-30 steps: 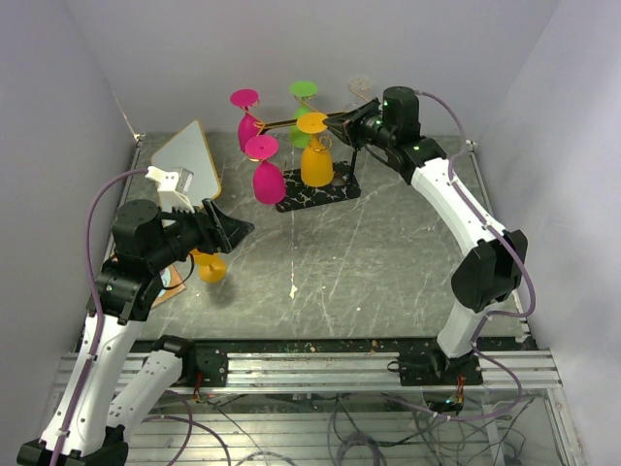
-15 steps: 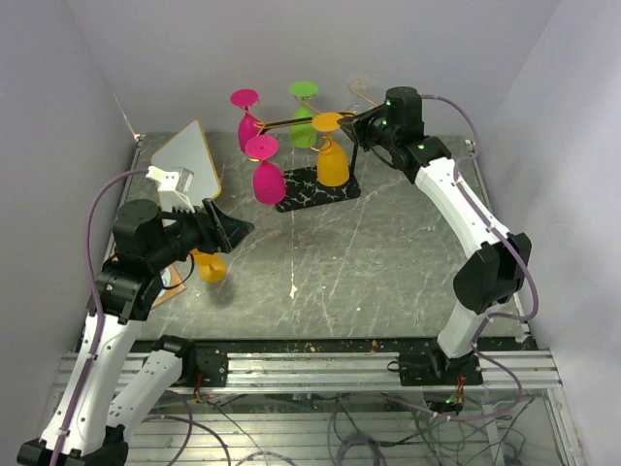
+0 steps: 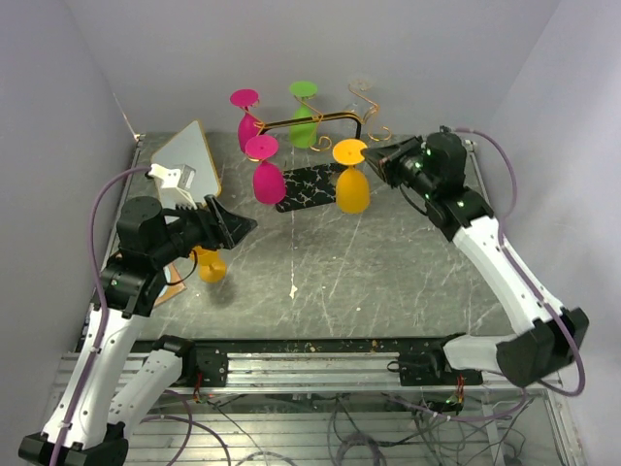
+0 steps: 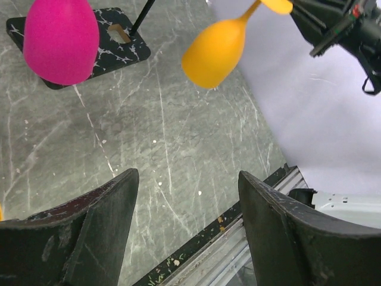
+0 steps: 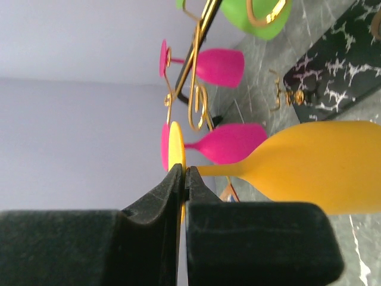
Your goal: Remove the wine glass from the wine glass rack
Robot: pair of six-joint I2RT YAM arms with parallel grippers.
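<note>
- Walls (image 3: pixel 291 49): plain pale lavender, closing in the back, left and right edges of the top view.
- Tabletop (image 3: pixel 388 262): grey stone-look surface, scratched and crumb-speckled. A bare stretch runs across the centre and lower right, and a metal rail (image 3: pixel 320 361) lines the near edge.
- Board (image 3: pixel 189 155): pale with a wood edge, at upper left.
- Rack (image 3: pixel 306 186): thin gold wire with scroll hooks on a black post, on a black white-veined base at upper centre. Two pink glasses (image 3: pixel 269 181) and a green glass (image 3: pixel 304 131) hang from it foot-up.
- Wine glass (image 3: pixel 350 190): matte orange, foot up, off the hooks, just right of the rack's base.
- Right end effector (image 5: pixel 183 173): clenched on the wine glass's thin foot.
- Left end effector (image 4: pixel 187 179): released, black fingers wide apart and holding nothing, at left centre over bare tabletop.
</note>
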